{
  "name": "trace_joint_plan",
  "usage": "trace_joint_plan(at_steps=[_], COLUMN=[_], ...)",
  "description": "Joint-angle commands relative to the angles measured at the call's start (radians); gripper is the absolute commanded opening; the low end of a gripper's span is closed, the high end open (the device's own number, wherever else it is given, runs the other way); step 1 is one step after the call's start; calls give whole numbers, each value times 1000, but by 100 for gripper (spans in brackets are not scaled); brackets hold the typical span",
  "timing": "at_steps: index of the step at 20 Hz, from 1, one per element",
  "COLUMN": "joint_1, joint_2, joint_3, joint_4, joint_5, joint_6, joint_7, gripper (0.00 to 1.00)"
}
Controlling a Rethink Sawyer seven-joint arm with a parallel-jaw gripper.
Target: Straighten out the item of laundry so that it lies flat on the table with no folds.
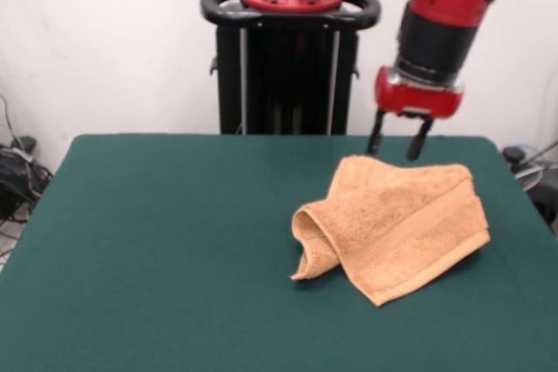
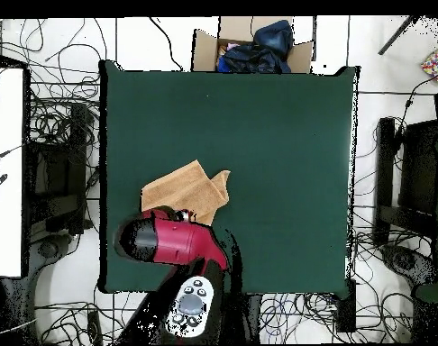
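Observation:
The peach terry towel (image 1: 397, 224) lies crumpled on the dark green table (image 1: 157, 250), right of centre in the front view. It is folded over itself, with one corner curled into a roll at its left end. My gripper (image 1: 397, 141) hangs just above the towel's far edge, fingers open and empty. In the overhead view the towel (image 2: 185, 189) lies near the table's (image 2: 277, 135) lower left, and the red arm (image 2: 168, 239) covers its near edge; the gripper itself is hidden there.
The black pedestal (image 1: 288, 58) stands behind the table's far edge. In the overhead view a cardboard box with dark cloth (image 2: 254, 45) sits beyond the table's top edge. Cables (image 2: 60, 126) lie on the floor all round.

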Motion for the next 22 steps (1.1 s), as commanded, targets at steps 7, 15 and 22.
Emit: trace_joint_plan(at_steps=[7, 15, 22], joint_1=[-22, -259, -360], joint_2=[80, 196, 254], joint_3=[-67, 140, 255], joint_4=[-31, -25, 0], joint_5=[-10, -56, -135], joint_6=[-50, -54, -87], joint_7=[188, 50, 35], gripper=[100, 100, 100])
